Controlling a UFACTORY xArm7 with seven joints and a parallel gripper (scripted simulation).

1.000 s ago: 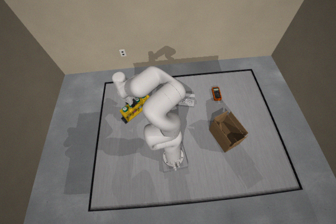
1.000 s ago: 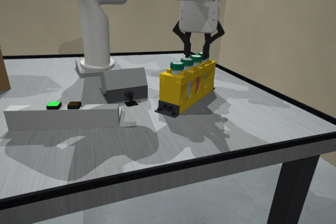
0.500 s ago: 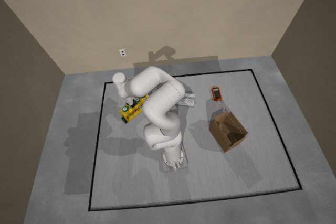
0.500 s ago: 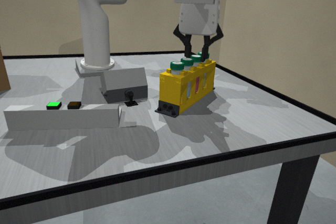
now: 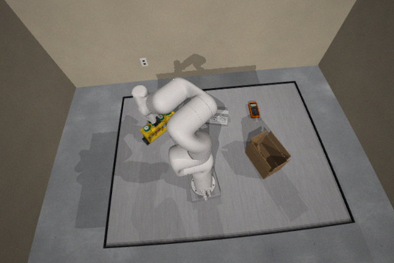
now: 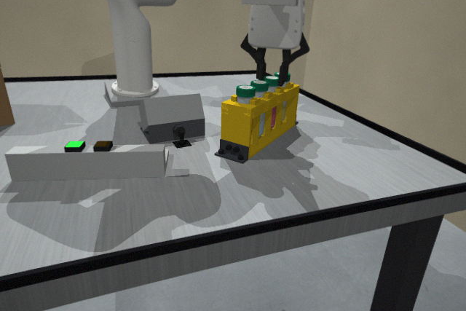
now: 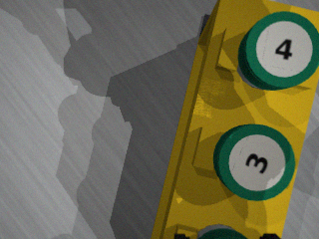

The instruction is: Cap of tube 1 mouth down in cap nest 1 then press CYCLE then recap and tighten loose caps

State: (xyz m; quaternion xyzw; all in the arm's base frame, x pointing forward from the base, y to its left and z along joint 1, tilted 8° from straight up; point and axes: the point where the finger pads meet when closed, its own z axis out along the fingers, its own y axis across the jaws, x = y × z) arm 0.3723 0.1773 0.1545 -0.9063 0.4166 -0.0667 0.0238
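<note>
One tool (image 6: 272, 71), clamped on cap 2 (image 6: 271, 80)

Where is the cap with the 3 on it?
In the wrist view, cap 3 sits in the yellow rack toward the lower right, between cap 4 above and another cap peeking in at the bottom edge.

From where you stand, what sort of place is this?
Probably a small laboratory test cell: a yellow decapping station of numbered tubes, a lamp-fitted cap tray and an orange multimeter on one table, inside bare walls.
</note>
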